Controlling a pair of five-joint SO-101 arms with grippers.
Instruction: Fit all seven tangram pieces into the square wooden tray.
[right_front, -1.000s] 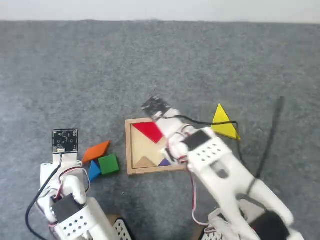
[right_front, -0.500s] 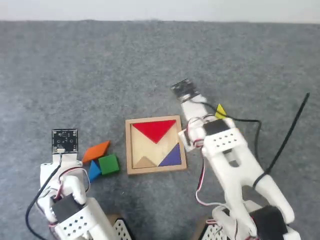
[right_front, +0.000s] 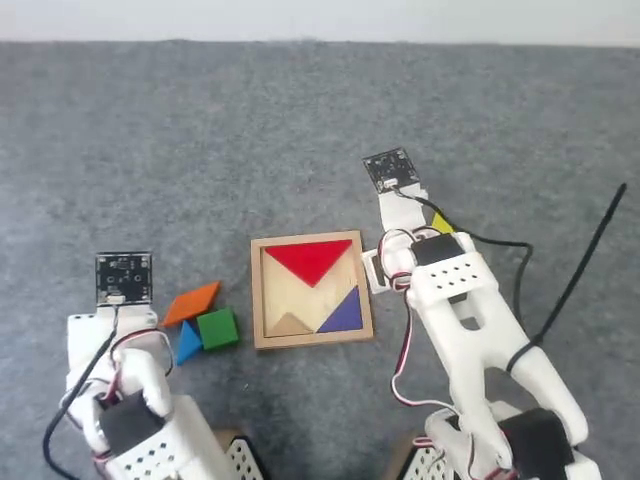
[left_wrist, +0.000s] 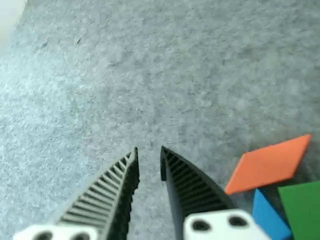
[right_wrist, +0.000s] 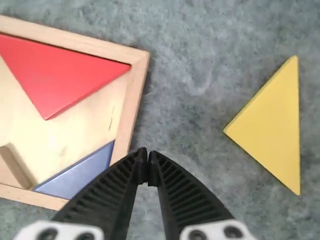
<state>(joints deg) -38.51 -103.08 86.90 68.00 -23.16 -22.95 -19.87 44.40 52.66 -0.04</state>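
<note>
The square wooden tray (right_front: 257, 292) sits mid-tabletop with a red triangle (right_front: 310, 260) and a purple triangle (right_front: 343, 314) already in it. The right hand (right_wrist: 148, 162) is clenched on nothing, hovering just outside the tray's edge, between it and the yellow triangle (right_wrist: 272, 130) lying flat nearby. A piece by the left hand looks like the next one to fetch. I'd spread the fingers first, then come down across two straight edges, not a corner. The left hand (left_wrist: 148, 152), fingers slightly parted and empty, hangs near the orange parallelogram (left_wrist: 270, 162), green square (right_front: 217, 328) and blue triangle (right_front: 187, 342).
</note>
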